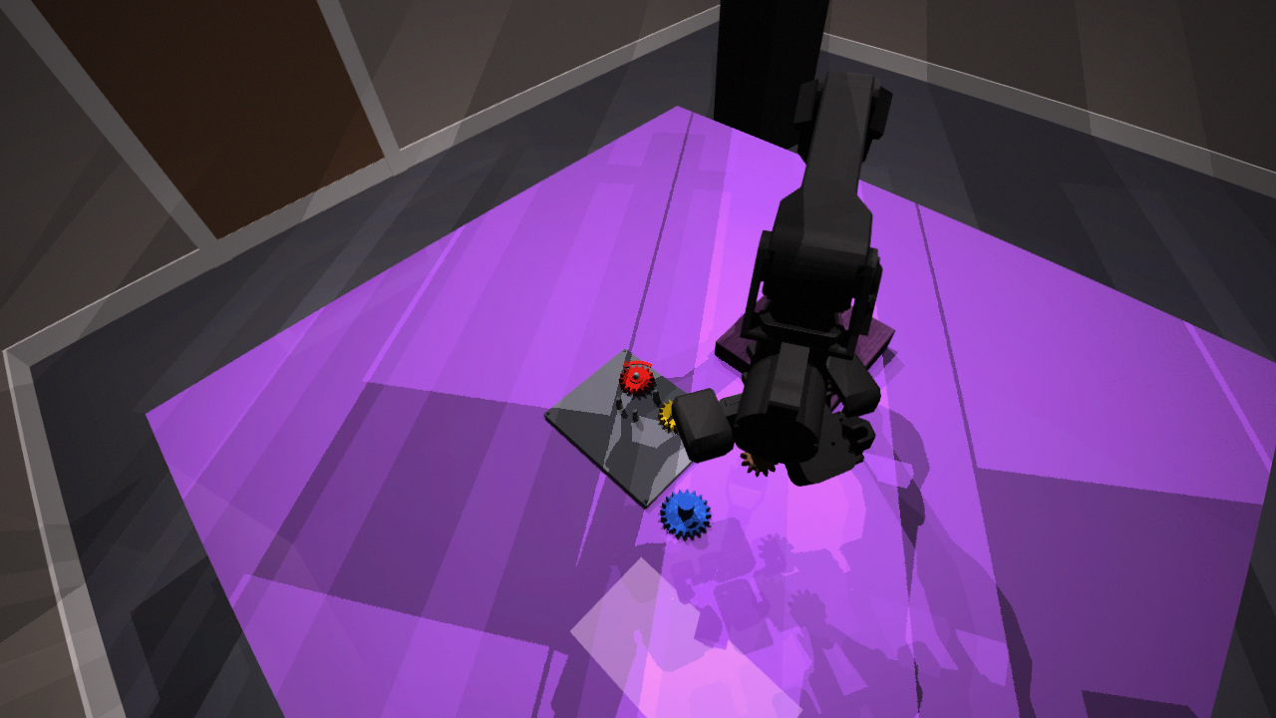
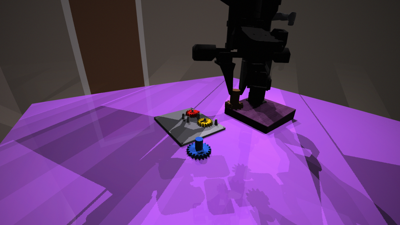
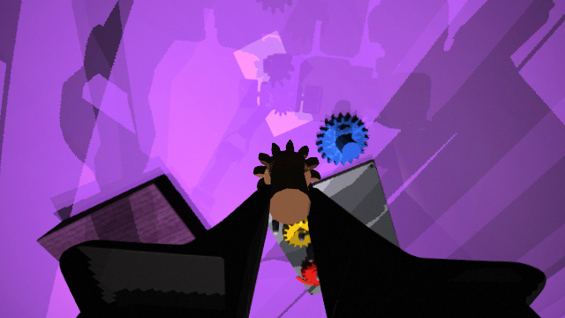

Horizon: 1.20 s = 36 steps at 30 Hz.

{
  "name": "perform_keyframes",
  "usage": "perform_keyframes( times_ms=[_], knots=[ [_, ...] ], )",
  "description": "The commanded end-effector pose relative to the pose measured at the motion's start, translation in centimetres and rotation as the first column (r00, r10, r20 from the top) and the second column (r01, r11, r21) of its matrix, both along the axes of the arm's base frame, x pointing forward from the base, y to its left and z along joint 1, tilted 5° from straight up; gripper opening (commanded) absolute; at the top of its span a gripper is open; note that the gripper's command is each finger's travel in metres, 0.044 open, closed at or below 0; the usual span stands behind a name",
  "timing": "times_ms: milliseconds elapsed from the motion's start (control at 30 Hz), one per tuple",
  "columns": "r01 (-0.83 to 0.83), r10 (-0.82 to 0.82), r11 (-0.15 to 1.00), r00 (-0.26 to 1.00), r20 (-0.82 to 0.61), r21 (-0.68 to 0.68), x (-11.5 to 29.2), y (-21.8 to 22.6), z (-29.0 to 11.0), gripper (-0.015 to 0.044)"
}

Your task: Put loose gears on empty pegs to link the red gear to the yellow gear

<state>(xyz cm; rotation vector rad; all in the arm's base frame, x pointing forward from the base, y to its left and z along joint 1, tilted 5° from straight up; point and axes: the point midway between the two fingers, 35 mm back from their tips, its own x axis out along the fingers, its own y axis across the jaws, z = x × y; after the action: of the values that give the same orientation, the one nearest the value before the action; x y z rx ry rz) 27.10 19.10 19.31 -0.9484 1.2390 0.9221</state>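
My gripper (image 2: 236, 92) (image 3: 289, 193) is shut on the handle of a brown gear (image 1: 758, 464) (image 2: 234, 105) and holds it upright in the air, to the right of the grey board (image 1: 579, 423) (image 2: 167, 123) (image 3: 359, 194). The arm hides most of that gear in the top view. The red gear (image 1: 628, 385) (image 2: 188, 113) (image 3: 309, 275) and the yellow gear (image 1: 665, 416) (image 2: 200, 123) (image 3: 292, 234) sit on the board. Several empty pegs stand around them, such as one peg (image 2: 183, 116) left of the red gear and another peg (image 2: 216, 122) right of the yellow. A blue gear (image 1: 671, 518) (image 2: 199, 144) (image 3: 327, 140) stands on the table by the board's near corner.
The purple-brown base block (image 1: 876, 337) (image 2: 265, 118) (image 3: 128, 214) lies right of the board. In the exterior view the held gear overlaps its left corner in view. The blue gear's tall handle sticks up near the board edge. Large shadows of the arm cross the table.
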Motion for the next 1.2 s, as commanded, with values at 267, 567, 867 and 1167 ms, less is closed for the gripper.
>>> perform_keyframes(
  times_ms=[267, 567, 867, 1167],
  knots=[
    [-0.003, 0.003, 1.0, 1.0, -0.003, -0.002, 0.8, -2.6, -1.1, 0.0],
    [0.0, 0.0, 1.0, 1.0, -0.002, -0.004, 1.4, -4.7, -1.9, 0.0],
    [0.0, 0.0, 1.0, 1.0, -0.003, -0.005, 1.8, -6.8, -2.7, 0.0],
    [0.002, -0.002, 1.0, 1.0, -0.004, -0.004, 2.0, -8.8, -3.5, 0.0]
  ],
)
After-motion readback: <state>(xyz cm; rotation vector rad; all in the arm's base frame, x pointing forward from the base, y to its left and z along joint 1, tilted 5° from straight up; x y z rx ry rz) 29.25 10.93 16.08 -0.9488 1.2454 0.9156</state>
